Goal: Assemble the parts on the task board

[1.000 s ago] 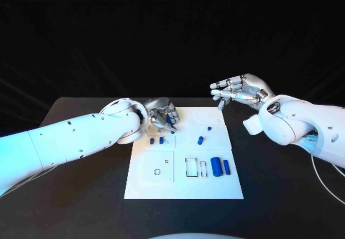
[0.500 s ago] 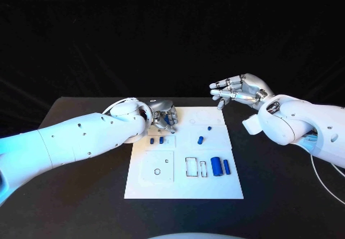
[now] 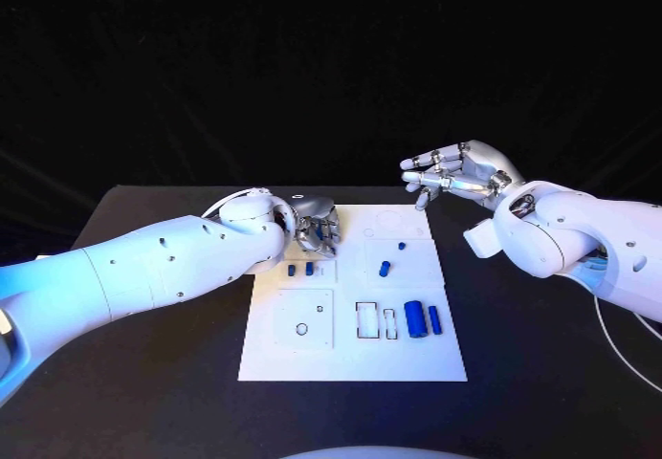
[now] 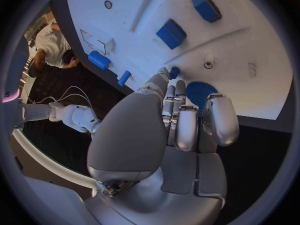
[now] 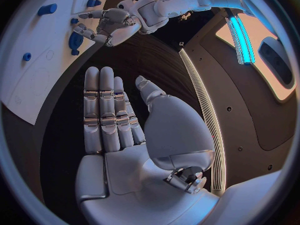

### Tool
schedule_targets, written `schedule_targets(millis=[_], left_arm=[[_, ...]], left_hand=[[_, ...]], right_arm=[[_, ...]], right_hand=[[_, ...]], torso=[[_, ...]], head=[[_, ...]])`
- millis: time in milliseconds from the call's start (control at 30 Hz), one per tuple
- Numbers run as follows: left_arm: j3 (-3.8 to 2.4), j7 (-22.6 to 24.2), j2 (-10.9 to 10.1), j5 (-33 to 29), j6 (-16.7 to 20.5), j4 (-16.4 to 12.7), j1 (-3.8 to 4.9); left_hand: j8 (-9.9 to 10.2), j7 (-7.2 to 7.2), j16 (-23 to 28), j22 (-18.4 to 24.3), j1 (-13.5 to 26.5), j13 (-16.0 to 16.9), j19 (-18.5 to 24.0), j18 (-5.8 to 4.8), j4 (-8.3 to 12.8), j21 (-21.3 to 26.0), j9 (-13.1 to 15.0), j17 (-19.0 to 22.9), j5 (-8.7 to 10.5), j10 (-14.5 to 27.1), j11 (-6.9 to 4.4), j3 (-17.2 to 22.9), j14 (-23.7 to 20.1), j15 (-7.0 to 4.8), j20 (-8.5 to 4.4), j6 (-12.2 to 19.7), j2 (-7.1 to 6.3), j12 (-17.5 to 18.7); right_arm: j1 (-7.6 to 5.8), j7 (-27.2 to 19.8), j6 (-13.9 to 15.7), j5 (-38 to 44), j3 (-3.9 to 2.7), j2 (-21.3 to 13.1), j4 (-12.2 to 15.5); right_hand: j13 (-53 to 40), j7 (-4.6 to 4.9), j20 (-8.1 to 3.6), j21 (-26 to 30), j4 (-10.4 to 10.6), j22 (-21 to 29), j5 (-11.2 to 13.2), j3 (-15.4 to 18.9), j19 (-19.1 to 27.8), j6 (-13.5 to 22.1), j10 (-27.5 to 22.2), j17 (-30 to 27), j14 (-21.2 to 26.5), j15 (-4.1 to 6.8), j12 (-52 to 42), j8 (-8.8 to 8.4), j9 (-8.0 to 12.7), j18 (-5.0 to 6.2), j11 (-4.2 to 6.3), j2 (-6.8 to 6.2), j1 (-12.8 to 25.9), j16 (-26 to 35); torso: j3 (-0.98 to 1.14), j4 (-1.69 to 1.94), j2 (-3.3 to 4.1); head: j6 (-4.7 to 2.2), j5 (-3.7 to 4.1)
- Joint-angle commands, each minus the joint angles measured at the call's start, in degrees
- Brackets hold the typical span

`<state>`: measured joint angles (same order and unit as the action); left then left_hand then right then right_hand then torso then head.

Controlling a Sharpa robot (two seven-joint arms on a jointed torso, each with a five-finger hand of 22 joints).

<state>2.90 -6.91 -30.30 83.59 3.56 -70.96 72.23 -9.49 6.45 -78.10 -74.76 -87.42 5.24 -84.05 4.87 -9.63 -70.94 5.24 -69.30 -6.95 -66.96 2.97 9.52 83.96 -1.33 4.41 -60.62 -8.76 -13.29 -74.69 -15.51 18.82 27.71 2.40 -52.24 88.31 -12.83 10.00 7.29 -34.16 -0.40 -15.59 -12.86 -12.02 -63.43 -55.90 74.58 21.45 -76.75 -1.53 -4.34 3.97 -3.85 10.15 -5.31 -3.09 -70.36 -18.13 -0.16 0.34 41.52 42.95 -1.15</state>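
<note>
Two robot hands are being logged over the task board (image 3: 352, 359), which is lying in the middle of the black bench (image 3: 165, 382).

The left robot hand (image 3: 315, 226) is being held low over the board's far-left corner, fingers curled downward. In the left wrist view a blue toothed disc (image 4: 199, 92) is being covered by those fingers (image 4: 186, 130), with a small blue peg (image 4: 174, 72) just past them. Whether the disc is being gripped or merely touched cannot be told; likewise whether it is being carried clear of the board.

The right robot hand (image 3: 455, 172) is being held high beyond the far-right corner, fingers apart, nothing in it, well apart from every part.

Key relation: the disc is lying directly beneath the left fingers, so the left robot hand is being judged far the nearer, and any seating move as a short descent.

Orientation: being round, the disc is offering no long axis. In the left wrist view its toothed face is being shown broadly; in the right wrist view it is being seen at a slant.

Two loose cylinders, one thick (image 3: 414, 317) and one slim (image 3: 434, 320), are lying side by side on the near-right area, long axes running near-to-far.
</note>
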Motion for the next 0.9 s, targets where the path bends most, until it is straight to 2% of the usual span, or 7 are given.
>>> schedule_targets(millis=[33,500,667,900], left_arm=[[-0.07,-0.2,0.4,0.9,-1.4,0.2,-0.05],[-0.1,-0.9,1.3,1.0,-2.8,1.0,-0.1],[-0.11,-1.6,1.5,1.2,-4.4,1.4,-0.1],[-0.13,-1.9,1.8,1.5,-5.5,2.0,-0.1]], left_hand=[[0.5,0.03,0.3,-0.3,0.1,-0.2,-1.7,-0.87,0.1,-0.4,-0.1,0.2,0.03,-0.6,-0.04,0.7,2.1,-0.44,-0.41,-0.7,0.14,0.4],[1.2,0.09,0.1,-1.2,-0.9,-0.8,-1.6,-0.95,0.7,-1.2,-0.3,0.5,0.01,-2.0,-0.09,3.4,2.3,-0.46,-0.45,-1.9,0.57,1.8],[1.6,-0.03,0.1,-1.4,-1.1,-1.0,-1.4,-0.93,1.1,-1.3,-0.5,0.8,0.19,-2.1,-0.15,4.7,2.2,-0.54,-0.49,-2.1,0.61,2.5],[1.9,-0.04,0.1,-1.5,-1.2,-1.2,-1.4,-0.93,1.2,-1.4,-0.6,0.9,0.35,-2.2,-0.17,5.4,2.2,-0.58,-0.51,-2.2,0.68,2.9]], right_arm=[[0.05,-0.5,-0.9,0.4,0.0,0.1,0.1],[0.05,-0.5,-0.9,0.4,0.0,0.2,0.2],[0.05,-0.5,-0.9,0.4,0.0,0.2,0.2],[0.05,-0.6,-0.9,0.4,0.0,0.2,0.2]], right_hand=[[0.0,0.03,0.15,0.3,-0.2,0.1,-0.3,0.3,-0.4,0.3,-0.3,0.1,0.4,0.04,0.2,0.02,0.0,0.35,0.01,0.08,-0.4,0.2],[0.0,0.02,0.15,0.4,-0.2,0.1,-0.3,0.3,-0.4,0.3,-0.3,0.1,0.4,0.05,0.2,0.03,0.0,0.36,0.02,0.1,-0.5,0.2],[0.0,0.02,0.14,0.4,-0.2,0.1,-0.3,0.2,-0.4,0.3,-0.3,0.1,0.4,0.07,0.2,0.04,0.0,0.36,0.03,0.16,-0.6,0.2],[0.0,0.02,0.14,0.4,-0.2,0.1,-0.3,0.2,-0.4,0.3,-0.3,0.1,0.4,0.07,0.2,0.04,0.0,0.36,0.03,0.16,-0.6,0.2]], torso=[[0.07,-0.02,-0.02],[0.08,0.03,-0.06],[0.06,-0.07,-0.04],[0.06,0.01,-0.04]], head=[[0.06,-0.04],[0.08,-0.11],[0.0,-0.12],[0.01,-0.04]])
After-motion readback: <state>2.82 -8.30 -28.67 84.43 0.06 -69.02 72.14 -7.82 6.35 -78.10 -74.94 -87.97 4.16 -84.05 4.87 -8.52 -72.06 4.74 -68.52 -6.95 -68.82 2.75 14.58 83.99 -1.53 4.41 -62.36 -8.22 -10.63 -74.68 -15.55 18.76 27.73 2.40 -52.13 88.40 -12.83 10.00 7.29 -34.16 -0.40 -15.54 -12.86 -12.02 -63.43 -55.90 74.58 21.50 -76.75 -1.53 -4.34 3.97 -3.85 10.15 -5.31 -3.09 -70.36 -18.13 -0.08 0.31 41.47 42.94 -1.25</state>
